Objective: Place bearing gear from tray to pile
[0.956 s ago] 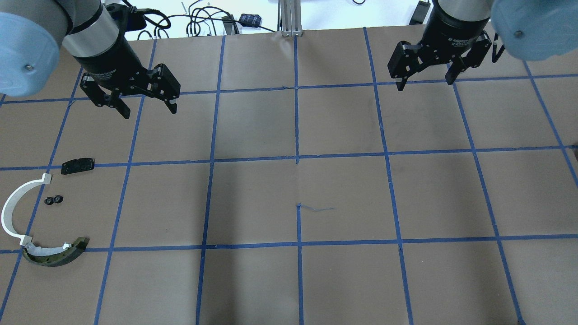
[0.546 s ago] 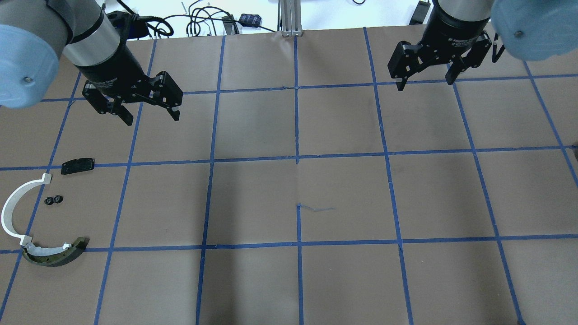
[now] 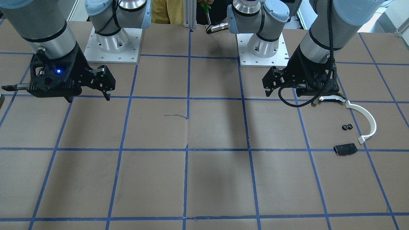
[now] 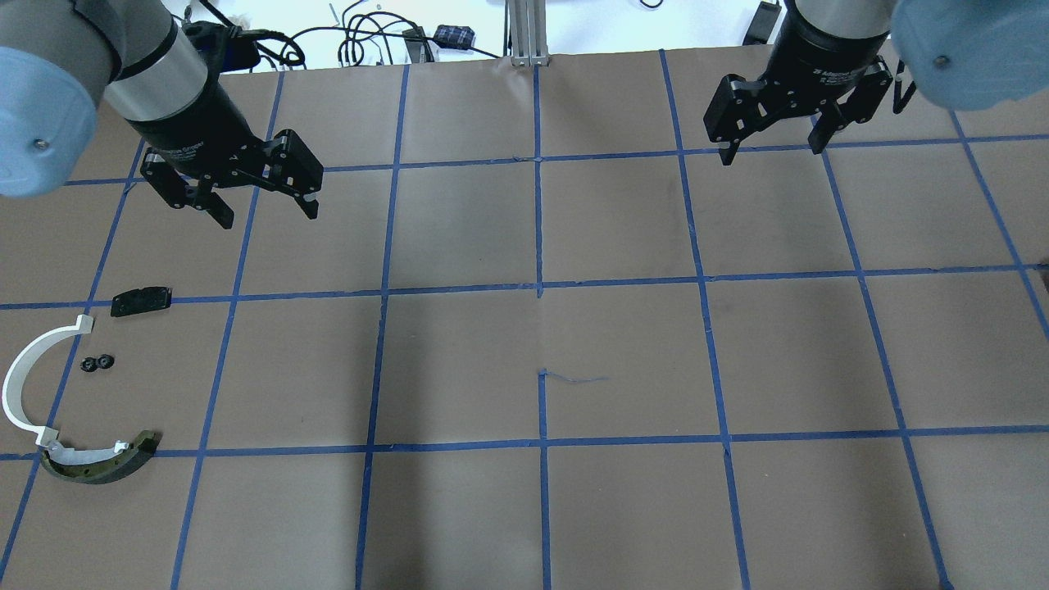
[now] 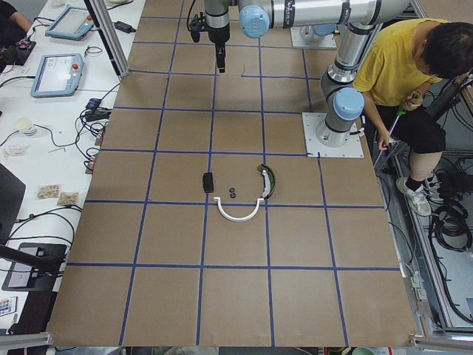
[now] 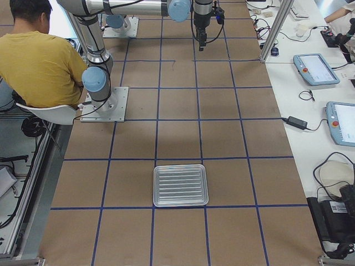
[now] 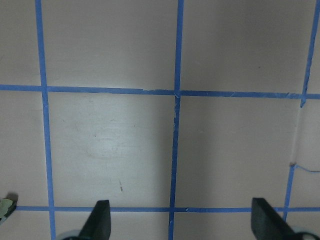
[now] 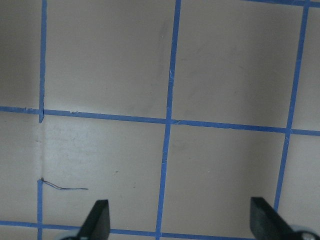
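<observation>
The pile lies at the table's left edge: a thin white curved strip (image 4: 24,373), a dark olive-and-white curved piece (image 4: 98,464), a flat black plate (image 4: 141,301), and two small black round pieces (image 4: 97,362) between them. The round pieces also show in the front view (image 3: 347,127). The metal tray (image 6: 180,184) is empty and shows only in the right exterior view. My left gripper (image 4: 267,215) is open and empty, raised beyond the pile. My right gripper (image 4: 770,153) is open and empty, high over the far right.
Brown paper with a blue tape grid (image 4: 541,287) covers the table. Cables and a small device (image 4: 453,35) lie past the far edge. A person in a yellow shirt (image 5: 403,66) sits behind the robot bases.
My left gripper has shifted a little, first toward the robot, then leftward, staying open. The right gripper and the pile have not moved.
</observation>
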Robot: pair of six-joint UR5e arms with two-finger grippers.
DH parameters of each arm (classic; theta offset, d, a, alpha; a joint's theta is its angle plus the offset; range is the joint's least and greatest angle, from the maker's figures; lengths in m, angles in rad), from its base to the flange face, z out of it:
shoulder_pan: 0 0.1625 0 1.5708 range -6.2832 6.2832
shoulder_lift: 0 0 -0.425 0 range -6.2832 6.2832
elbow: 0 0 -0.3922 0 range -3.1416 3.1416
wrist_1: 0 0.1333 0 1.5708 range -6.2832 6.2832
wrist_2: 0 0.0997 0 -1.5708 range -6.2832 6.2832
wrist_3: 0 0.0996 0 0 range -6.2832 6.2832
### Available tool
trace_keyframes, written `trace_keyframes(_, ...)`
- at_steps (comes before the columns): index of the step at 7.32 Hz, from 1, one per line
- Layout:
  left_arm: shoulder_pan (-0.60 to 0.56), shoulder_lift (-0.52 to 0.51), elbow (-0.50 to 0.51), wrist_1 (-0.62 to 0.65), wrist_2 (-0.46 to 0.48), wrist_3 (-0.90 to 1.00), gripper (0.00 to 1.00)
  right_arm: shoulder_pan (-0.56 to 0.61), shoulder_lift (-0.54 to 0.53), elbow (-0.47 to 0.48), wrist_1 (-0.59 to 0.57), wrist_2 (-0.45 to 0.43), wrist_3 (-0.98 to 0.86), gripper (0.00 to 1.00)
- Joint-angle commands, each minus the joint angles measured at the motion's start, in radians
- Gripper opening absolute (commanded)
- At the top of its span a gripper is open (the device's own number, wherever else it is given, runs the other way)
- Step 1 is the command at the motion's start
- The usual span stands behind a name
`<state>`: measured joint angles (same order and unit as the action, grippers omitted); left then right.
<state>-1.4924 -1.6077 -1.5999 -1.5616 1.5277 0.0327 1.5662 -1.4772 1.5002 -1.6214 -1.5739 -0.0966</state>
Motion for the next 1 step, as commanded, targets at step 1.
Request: trace_keyframes(1,0.000,-0.001,0.000,-0.001,0.000,-0.001,1.00,0.000,0.000,0.000,0.000,0.002,0.000,1.00)
